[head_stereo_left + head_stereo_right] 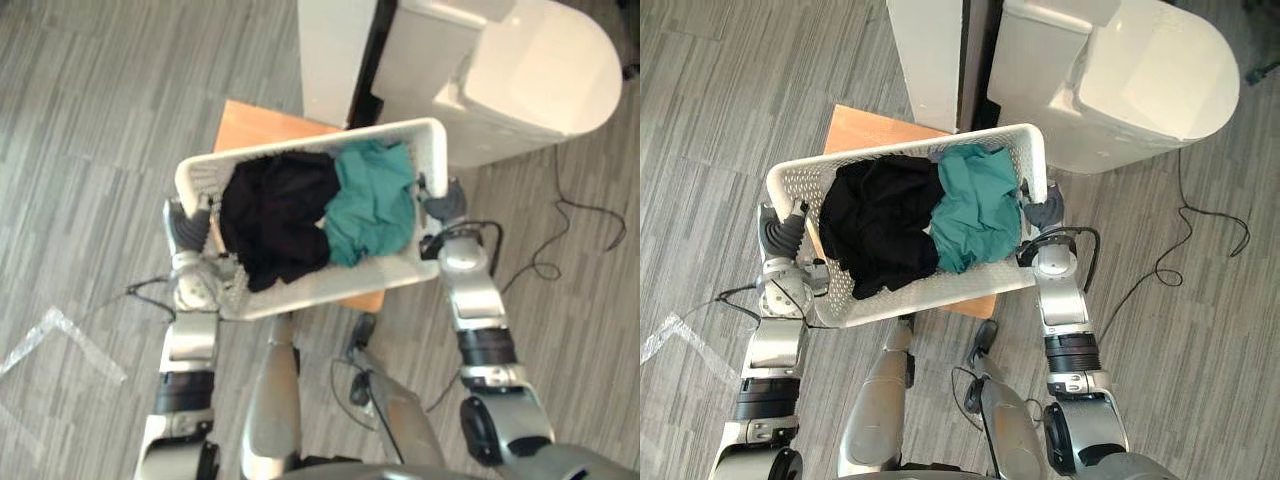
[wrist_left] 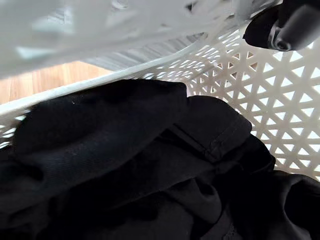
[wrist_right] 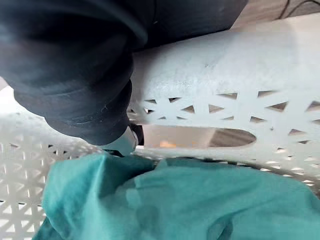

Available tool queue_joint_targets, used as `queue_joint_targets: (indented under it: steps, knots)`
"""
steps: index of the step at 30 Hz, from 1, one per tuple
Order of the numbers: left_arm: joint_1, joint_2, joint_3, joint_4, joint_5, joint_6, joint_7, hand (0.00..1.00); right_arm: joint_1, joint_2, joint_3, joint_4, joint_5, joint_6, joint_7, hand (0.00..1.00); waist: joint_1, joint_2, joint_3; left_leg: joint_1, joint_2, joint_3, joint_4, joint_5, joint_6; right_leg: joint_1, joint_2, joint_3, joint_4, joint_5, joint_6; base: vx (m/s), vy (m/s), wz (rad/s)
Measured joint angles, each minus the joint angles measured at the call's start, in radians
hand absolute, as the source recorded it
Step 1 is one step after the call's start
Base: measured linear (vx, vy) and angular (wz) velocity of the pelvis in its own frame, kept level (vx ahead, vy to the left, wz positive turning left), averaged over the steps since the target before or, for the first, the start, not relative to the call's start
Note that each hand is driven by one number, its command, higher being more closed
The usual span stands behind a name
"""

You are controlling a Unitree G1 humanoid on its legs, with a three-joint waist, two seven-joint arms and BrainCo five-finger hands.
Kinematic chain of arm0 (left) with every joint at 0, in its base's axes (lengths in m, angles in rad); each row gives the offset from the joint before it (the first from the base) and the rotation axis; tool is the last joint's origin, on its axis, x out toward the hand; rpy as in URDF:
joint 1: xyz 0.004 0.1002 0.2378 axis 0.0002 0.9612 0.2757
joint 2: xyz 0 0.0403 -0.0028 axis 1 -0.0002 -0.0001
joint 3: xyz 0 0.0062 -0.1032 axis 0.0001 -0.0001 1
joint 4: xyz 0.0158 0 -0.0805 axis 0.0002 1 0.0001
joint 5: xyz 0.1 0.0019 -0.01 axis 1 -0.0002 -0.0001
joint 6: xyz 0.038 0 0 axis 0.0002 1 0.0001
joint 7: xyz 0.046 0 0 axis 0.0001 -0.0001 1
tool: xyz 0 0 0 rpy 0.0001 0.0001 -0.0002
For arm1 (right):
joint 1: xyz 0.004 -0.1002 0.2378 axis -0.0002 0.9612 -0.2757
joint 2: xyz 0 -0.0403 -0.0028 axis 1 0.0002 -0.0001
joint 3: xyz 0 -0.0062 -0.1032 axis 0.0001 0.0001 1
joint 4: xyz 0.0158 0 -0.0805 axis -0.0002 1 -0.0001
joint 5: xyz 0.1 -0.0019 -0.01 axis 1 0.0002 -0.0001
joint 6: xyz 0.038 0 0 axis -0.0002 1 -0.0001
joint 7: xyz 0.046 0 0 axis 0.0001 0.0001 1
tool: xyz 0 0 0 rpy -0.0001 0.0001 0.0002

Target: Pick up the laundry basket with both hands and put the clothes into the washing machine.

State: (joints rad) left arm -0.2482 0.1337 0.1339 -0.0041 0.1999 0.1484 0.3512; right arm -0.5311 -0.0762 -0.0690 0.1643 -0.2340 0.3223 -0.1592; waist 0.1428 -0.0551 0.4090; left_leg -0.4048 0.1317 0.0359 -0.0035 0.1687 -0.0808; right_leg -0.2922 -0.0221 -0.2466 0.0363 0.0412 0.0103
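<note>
Left hand [image 1: 188,228] and right hand [image 1: 445,203] clamp the lattice-walled plastic laundry basket [image 1: 330,285]; smooth white toilet [image 1: 520,75] at one o'clock.

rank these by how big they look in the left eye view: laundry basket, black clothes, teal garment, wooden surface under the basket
1. laundry basket
2. black clothes
3. teal garment
4. wooden surface: smallest as seen, but the basket covers most of it, so its full size is unsure.
</note>
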Motion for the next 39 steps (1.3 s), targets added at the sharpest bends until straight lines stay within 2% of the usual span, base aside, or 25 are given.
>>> queue_joint_targets:
  steps: [7, 9, 12, 13, 14, 16, 18, 21, 22, 23, 24, 25, 26, 27, 28, 29, 31, 32, 33, 34, 35, 36, 37, 38, 39]
  knots:
    - [0.062, 0.03, -0.059, -0.001, -0.034, -0.006, -0.003, 1.0, 0.128, -0.021, 0.029, 0.001, 0.097, -0.003, -0.013, 1.0, -0.028, 0.001, -0.004, 0.119, -0.009, 0.04, -0.029, -0.022, 0.001, 0.085, -0.018, 0.034, 0.004, -0.016, 0.011, 0.0, 0.026, -0.11]
    - [0.088, 0.03, -0.078, -0.001, -0.045, -0.007, -0.006, 1.0, 0.169, -0.022, 0.03, 0.001, 0.125, -0.004, -0.013, 1.0, -0.049, 0.001, -0.027, 0.141, -0.009, 0.043, -0.043, -0.021, 0.0, 0.101, -0.018, 0.034, 0.004, -0.022, 0.012, 0.02, -0.001, 0.0]
    - [0.127, 0.009, -0.086, -0.001, -0.078, -0.009, -0.029, 1.0, 0.231, -0.03, 0.029, 0.001, 0.157, -0.016, -0.013, 1.0, -0.062, 0.003, -0.066, 0.18, -0.013, 0.046, -0.064, -0.015, 0.003, 0.127, -0.019, 0.028, 0.009, -0.036, 0.014, 0.11, -0.009, 0.02]
    - [0.15, -0.013, -0.086, -0.001, -0.091, -0.011, -0.041, 1.0, 0.262, -0.031, 0.028, 0.001, 0.163, -0.021, -0.013, 1.0, -0.079, 0.008, -0.079, 0.213, -0.02, 0.04, -0.069, -0.015, 0.003, 0.152, -0.028, 0.02, 0.031, -0.059, 0.017, 0.14, -0.005, 0.12]
    - [0.16, -0.023, -0.088, -0.001, -0.096, -0.014, -0.046, 1.0, 0.277, -0.033, 0.026, 0.0, 0.163, -0.024, -0.012, 1.0, -0.08, 0.011, -0.092, 0.22, -0.024, 0.038, -0.069, -0.015, 0.003, 0.155, -0.032, 0.02, 0.043, -0.071, 0.019, 0.14, -0.015, 0.23]
    - [0.184, -0.067, -0.102, -0.001, -0.107, -0.021, -0.056, 1.0, 0.337, -0.045, 0.007, -0.039, 0.165, -0.036, -0.011, 1.0, -0.095, 0.037, -0.135, 0.234, -0.038, 0.001, -0.071, -0.014, 0.004, 0.167, -0.046, -0.007, 0.082, -0.107, 0.025, 0.11, -0.009, 0.39]
    - [0.184, -0.079, -0.107, -0.001, -0.109, -0.031, -0.062, 1.0, 0.355, -0.051, -0.009, -0.061, 0.167, -0.046, -0.009, 1.0, -0.107, 0.054, -0.148, 0.236, -0.048, -0.022, -0.065, -0.014, 0.003, 0.163, -0.066, -0.031, 0.128, -0.139, 0.028, 0.05, 0.012, 0.41]
    - [0.169, -0.081, -0.116, -0.001, -0.11, -0.039, -0.064, 1.0, 0.386, -0.049, -0.031, -0.075, 0.194, -0.075, -0.01, 1.0, -0.118, 0.057, -0.15, 0.24, -0.062, -0.06, -0.027, -0.013, 0.001, 0.141, -0.097, -0.05, 0.238, -0.199, 0.024, -0.02, -0.021, 0.34]
    - [0.169, -0.08, -0.117, -0.001, -0.11, -0.039, -0.064, 1.0, 0.388, -0.049, -0.031, -0.075, 0.195, -0.075, -0.01, 1.0, -0.123, 0.057, -0.15, 0.239, -0.066, -0.069, -0.017, -0.007, -0.008, 0.138, -0.106, -0.049, 0.252, -0.204, 0.023, -0.07, -0.04, 0.16]
    - [0.17, -0.073, -0.119, -0.001, -0.11, -0.039, -0.066, 1.0, 0.399, -0.045, -0.032, -0.083, 0.197, -0.079, -0.01, 1.0, -0.128, 0.047, -0.165, 0.232, -0.079, -0.102, 0.016, -0.025, -0.051, 0.13, -0.135, -0.04, 0.252, -0.208, 0.017, -0.04, 0.0, -0.17]
    - [0.174, -0.073, -0.117, -0.001, -0.111, -0.043, -0.066, 1.0, 0.405, -0.04, -0.032, -0.099, 0.205, -0.079, -0.007, 1.0, -0.126, 0.05, -0.167, 0.205, -0.075, -0.122, 0.158, -0.128, -0.037, 0.126, -0.138, -0.017, 0.255, -0.199, 0.015, -0.01, 0.037, -0.61]
    - [0.193, -0.073, -0.113, -0.002, -0.112, -0.058, -0.069, 1.0, 0.425, -0.038, -0.028, -0.123, 0.207, -0.08, -0.004, 1.0, -0.129, 0.06, -0.173, 0.19, -0.054, -0.148, 0.345, -0.237, -0.055, 0.125, -0.125, 0.027, 0.264, -0.183, 0.013, 0.02, 0.032, -0.9]
    - [0.207, -0.073, -0.113, -0.003, -0.114, -0.063, -0.073, 1.0, 0.437, -0.039, -0.028, -0.131, 0.21, -0.081, 0.0, 1.0, -0.129, 0.075, -0.181, 0.201, -0.036, -0.175, 0.395, -0.271, -0.085, 0.121, -0.108, 0.052, 0.262, -0.17, 0.006, -0.01, 0.115, -1.46]
    - [0.241, -0.083, -0.109, -0.014, -0.119, -0.079, -0.089, 1.0, 0.465, -0.041, -0.028, -0.151, 0.218, -0.081, 0.009, 1.0, -0.131, 0.104, -0.2, 0.247, -0.008, -0.244, 0.421, -0.357, -0.117, 0.106, -0.066, 0.115, 0.257, -0.15, 0.013, -0.06, 0.178, -1.49]
    - [0.25, -0.086, -0.11, -0.016, -0.119, -0.084, -0.094, 1.0, 0.472, -0.042, -0.031, -0.153, 0.224, -0.082, 0.011, 1.0, -0.137, 0.117, -0.208, 0.26, -0.01, -0.262, 0.423, -0.402, -0.11, 0.086, -0.047, 0.152, 0.261, -0.137, 0.02, -0.1, 0.228, -1.52]
    - [0.252, -0.088, -0.11, -0.016, -0.118, -0.085, -0.1, 1.0, 0.475, -0.041, -0.032, -0.153, 0.224, -0.082, 0.011, 1.0, -0.143, 0.12, -0.211, 0.266, -0.009, -0.263, 0.42, -0.425, -0.095, 0.07, -0.039, 0.179, 0.263, -0.125, 0.025, -0.16, 0.246, -1.15]
    - [0.249, -0.09, -0.104, -0.011, -0.118, -0.085, -0.114, 1.0, 0.492, -0.038, -0.038, -0.16, 0.224, -0.082, 0.011, 1.0, -0.169, 0.111, -0.222, 0.286, -0.023, -0.193, 0.376, -0.479, -0.028, 0.014, -0.034, 0.28, 0.25, -0.069, 0.057, -0.21, 0.275, -1.34]
    - [0.249, -0.09, -0.104, 0.002, -0.117, -0.085, -0.117, 1.0, 0.505, -0.028, -0.044, -0.163, 0.224, -0.081, 0.011, 1.0, -0.168, 0.093, -0.22, 0.295, -0.044, -0.144, 0.369, -0.479, -0.025, 0.004, -0.045, 0.327, 0.229, -0.029, 0.067, -0.25, 0.28, -1.64]
    - [0.252, -0.095, -0.105, 0.021, -0.115, -0.085, -0.123, 1.0, 0.537, -0.025, -0.052, -0.185, 0.223, -0.08, 0.014, 1.0, -0.171, 0.09, -0.222, 0.301, -0.064, -0.085, 0.381, -0.474, 0.006, 0.005, -0.056, 0.358, 0.183, 0.039, 0.068, -0.37, 0.339, -1.65]
    - [0.252, -0.094, -0.105, 0.027, -0.107, -0.085, -0.131, 1.0, 0.565, -0.023, -0.053, -0.208, 0.224, -0.081, 0.017, 1.0, -0.18, 0.092, -0.223, 0.292, -0.071, -0.027, 0.394, -0.466, 0.049, 0.002, -0.055, 0.354, 0.114, 0.147, 0.052, -0.39, 0.307, -1.47]
    - [0.251, -0.097, -0.104, 0.029, -0.105, -0.087, -0.132, 1.0, 0.569, -0.017, -0.053, -0.212, 0.223, -0.081, 0.019, 1.0, -0.177, 0.096, -0.223, 0.285, -0.058, 0.005, 0.389, -0.453, 0.071, 0.012, -0.055, 0.348, 0.063, 0.197, 0.039, -0.36, 0.227, -1.45]
    - [0.237, -0.098, -0.098, 0.052, -0.096, -0.091, -0.133, 1.0, 0.572, -0.006, -0.056, -0.218, 0.223, -0.08, 0.019, 1.0, -0.177, 0.099, -0.218, 0.274, -0.047, 0.08, 0.39, -0.438, 0.09, -0.028, -0.074, 0.212, 0.234, 0.09, -0.006, -0.24, 0.099, -1.13]
    - [0.236, -0.099, -0.091, 0.063, -0.094, -0.089, -0.134, 1.0, 0.576, 0.001, -0.056, -0.218, 0.223, -0.079, 0.019, 1.0, -0.176, 0.1, -0.217, 0.28, -0.043, 0.106, 0.387, -0.43, 0.1, -0.037, -0.093, 0.142, 0.349, 0.01, -0.03, -0.34, 0.148, -1.24]
    - [0.248, -0.102, -0.078, 0.066, -0.091, -0.087, -0.138, 1.0, 0.583, 0.011, -0.054, -0.218, 0.22, -0.079, 0.027, 1.0, -0.174, 0.101, -0.218, 0.308, -0.039, 0.148, 0.37, -0.412, 0.11, -0.019, -0.144, 0.029, 0.541, -0.107, -0.058, -0.34, 0.143, -1.12]
    - [0.262, -0.105, -0.061, 0.06, -0.091, -0.087, -0.144, 1.0, 0.584, 0.013, -0.046, -0.217, 0.214, -0.08, 0.033, 1.0, -0.161, 0.105, -0.219, 0.327, -0.03, 0.195, 0.343, -0.389, 0.113, 0.033, -0.19, -0.042, 0.643, -0.167, -0.069, -0.32, 0.099, -1.1]
